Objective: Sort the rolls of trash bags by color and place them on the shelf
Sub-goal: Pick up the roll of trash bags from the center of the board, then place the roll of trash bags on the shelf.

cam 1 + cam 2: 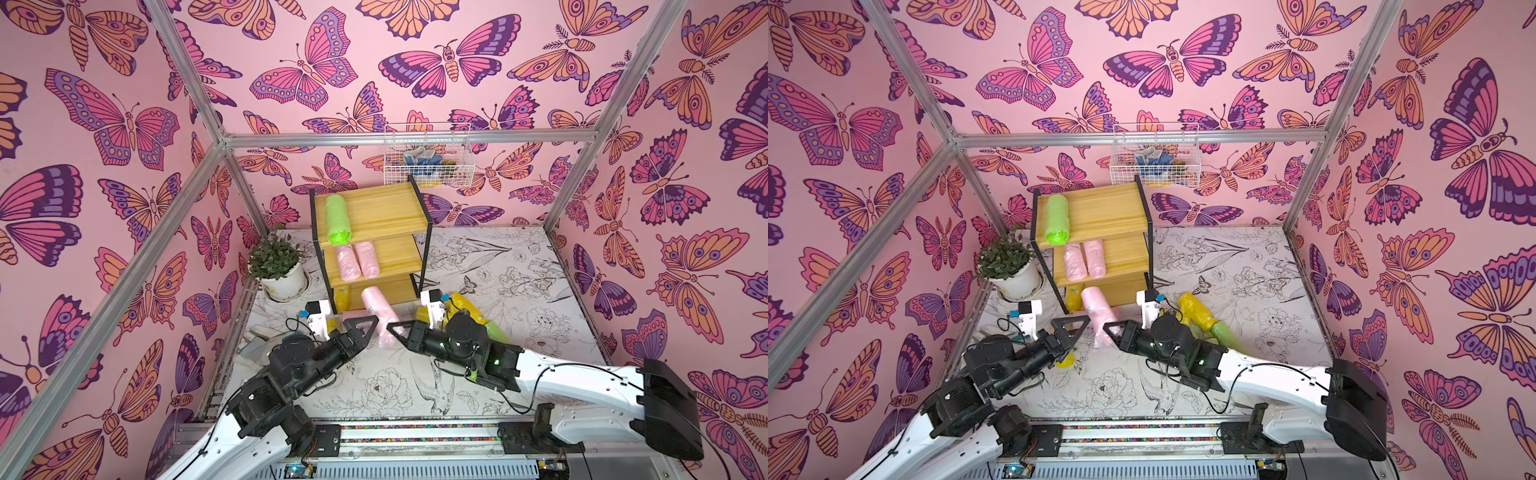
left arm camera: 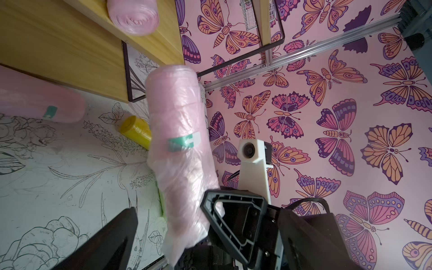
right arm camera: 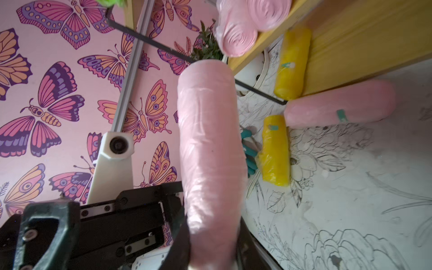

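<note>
My right gripper [image 1: 392, 328] [image 3: 210, 233] is shut on one end of a pale pink roll [image 2: 180, 140] [image 3: 210, 140], holding it above the table in front of the shelf [image 1: 382, 212]. My left gripper [image 1: 370, 328] [image 2: 205, 215] stands open, its fingers spread on either side of that roll's gripped end. On the shelf, a lime green roll [image 1: 337, 220] lies on the top board and two pink rolls [image 1: 357, 259] on the middle board. Another pink roll [image 3: 339, 107] [image 2: 39, 105] lies on the table against the bottom board.
Yellow rolls lie by the shelf's left leg [image 1: 343, 301], under my left gripper [image 1: 1065, 359] and behind my right wrist [image 1: 1196, 311], with a green roll [image 1: 1225, 336] beside the last. A potted plant [image 1: 276, 262] stands left of the shelf. A white wire basket [image 1: 428, 158] hangs on the back wall.
</note>
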You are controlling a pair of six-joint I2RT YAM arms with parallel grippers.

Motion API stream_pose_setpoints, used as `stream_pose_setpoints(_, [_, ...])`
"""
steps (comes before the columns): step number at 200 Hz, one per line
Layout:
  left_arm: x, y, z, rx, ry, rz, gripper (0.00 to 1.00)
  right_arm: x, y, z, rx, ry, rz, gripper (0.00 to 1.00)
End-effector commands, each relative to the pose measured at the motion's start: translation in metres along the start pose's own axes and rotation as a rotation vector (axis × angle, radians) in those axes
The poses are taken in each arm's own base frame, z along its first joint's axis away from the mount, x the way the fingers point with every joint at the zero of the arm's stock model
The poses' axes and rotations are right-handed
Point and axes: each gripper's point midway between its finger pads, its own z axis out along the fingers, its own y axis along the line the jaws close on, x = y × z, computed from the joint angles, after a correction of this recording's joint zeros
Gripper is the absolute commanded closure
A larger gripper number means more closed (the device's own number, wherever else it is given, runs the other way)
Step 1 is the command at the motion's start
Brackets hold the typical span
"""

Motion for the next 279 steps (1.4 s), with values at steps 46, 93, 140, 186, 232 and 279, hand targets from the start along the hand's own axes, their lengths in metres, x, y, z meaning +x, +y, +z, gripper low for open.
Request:
stream_pose_setpoints(46, [0.001,0.028,-0.035,-0.174,0.031,0.169,0.00,-0.062,-0.005,-0.010,0.117,-0.134,-0.172,1.00])
stream_pose_setpoints(93, [0.002,0.036,-0.045,-0.216,0.046,0.209,0.00,-0.102,0.016,0.006,0.128,-0.196,-0.246,1.00])
stream_pose_setpoints(140, [0.007,0.045,-0.041,-0.256,0.079,0.249,0.00,-0.119,0.020,0.035,0.154,-0.208,-0.295,1.00])
stream_pose_setpoints(186, [0.007,0.043,-0.044,-0.252,0.087,0.299,0.00,-0.130,0.013,0.057,0.172,-0.227,-0.336,1.00])
stream_pose_setpoints(232, [0.002,0.043,-0.050,-0.246,0.060,0.349,0.00,-0.145,0.022,0.070,0.157,-0.260,-0.382,1.00])
stream_pose_setpoints(279, [-0.007,0.037,-0.056,-0.238,0.021,0.414,0.00,-0.156,0.009,0.082,0.210,-0.300,-0.409,1.00])
